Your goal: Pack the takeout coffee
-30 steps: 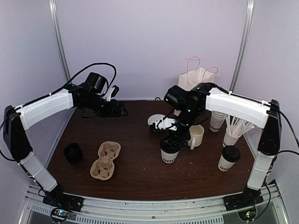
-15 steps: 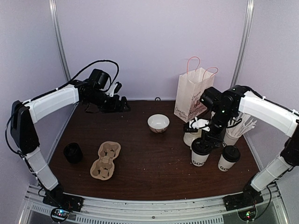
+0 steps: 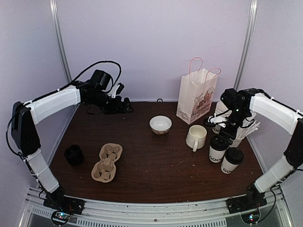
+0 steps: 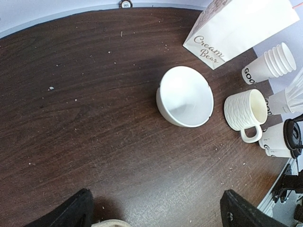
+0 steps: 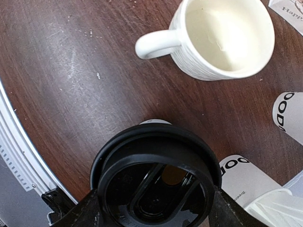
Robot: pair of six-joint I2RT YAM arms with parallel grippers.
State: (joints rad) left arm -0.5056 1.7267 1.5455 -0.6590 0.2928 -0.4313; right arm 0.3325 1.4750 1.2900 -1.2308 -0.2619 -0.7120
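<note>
Two takeout coffee cups stand side by side at the right. The left cup [image 3: 218, 149] has a black lid [image 5: 156, 172] that sits between my right gripper's [image 5: 156, 210] fingers, which are shut on it. The other lidded cup [image 3: 231, 160] stands free just right of it. In the left wrist view both cups [image 4: 278, 140] show at the right edge. My left gripper [image 3: 121, 105] hangs above the table's back left, open wide [image 4: 158, 217] with nothing between its fingers.
A white mug [image 3: 196, 137] stands left of the held cup, and a white bowl [image 3: 160, 125] sits mid-table. A paper bag [image 3: 196, 97] stands behind. Stacked paper cups [image 3: 220, 116] crowd the right edge. A cardboard cup carrier [image 3: 107, 162] and a black object [image 3: 74, 154] lie front left.
My right gripper has carried its cup from mid-table rightward to beside the other lidded cup, uncovering the mug. The left gripper shifted slightly back.
</note>
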